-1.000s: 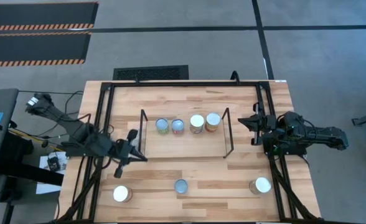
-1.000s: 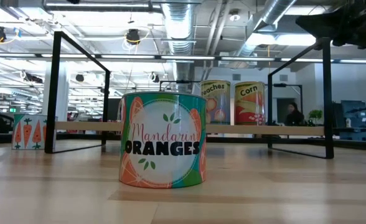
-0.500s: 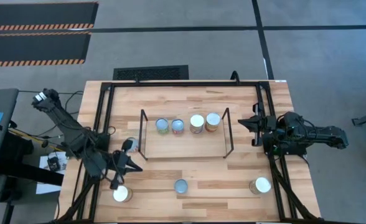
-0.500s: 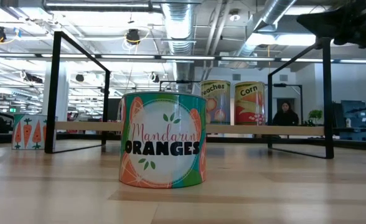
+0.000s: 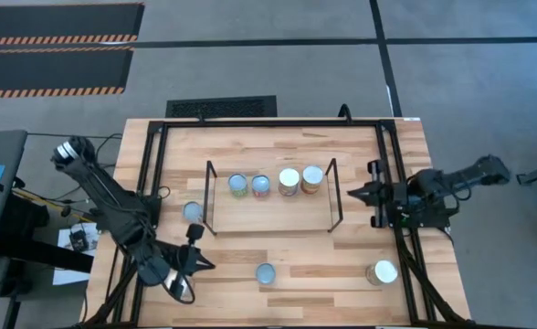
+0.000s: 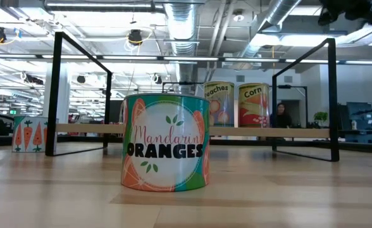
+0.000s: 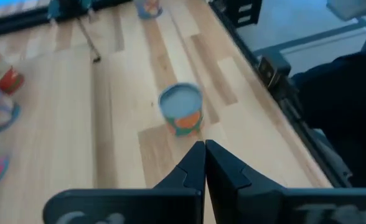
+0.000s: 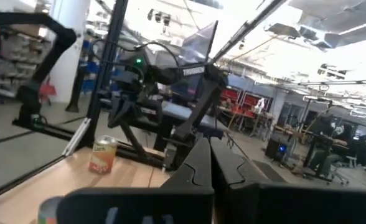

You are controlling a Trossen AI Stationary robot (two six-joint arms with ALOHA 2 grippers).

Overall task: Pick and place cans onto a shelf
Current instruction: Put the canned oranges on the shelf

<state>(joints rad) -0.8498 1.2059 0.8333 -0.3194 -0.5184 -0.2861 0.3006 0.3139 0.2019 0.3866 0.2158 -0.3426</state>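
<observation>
Four cans stand in a row on the shelf [image 5: 268, 212]: two with silver-blue tops [image 5: 238, 185] [image 5: 260, 185] and two wider ones [image 5: 289, 181] [image 5: 311, 179]. Loose cans stand on the table: one left of the shelf [image 5: 193, 212], the Mandarin Oranges can [image 5: 265, 272] [image 6: 166, 151] [image 7: 182, 109] at the near middle, one at the near right [image 5: 384, 271], and one partly under my left arm [image 5: 179, 289]. My left gripper [image 5: 205, 263] [image 7: 205, 149] is shut and empty at the near left, pointing at the Oranges can. My right gripper [image 5: 355, 194] [image 8: 205, 146] is shut and empty right of the shelf.
A black metal frame [image 5: 154, 164] edges the table on the left, far and right sides. The strip of table between the shelf and the near cans is bare wood. In the low view a person [image 6: 281, 117] shows in the room behind the table.
My left gripper has gone from beside the shelf's left end toward the table's near edge and now hangs over the near-left can. The silver-blue can left of the shelf has come into view. My right arm has risen and swung a little; its gripper stays right of the shelf.
</observation>
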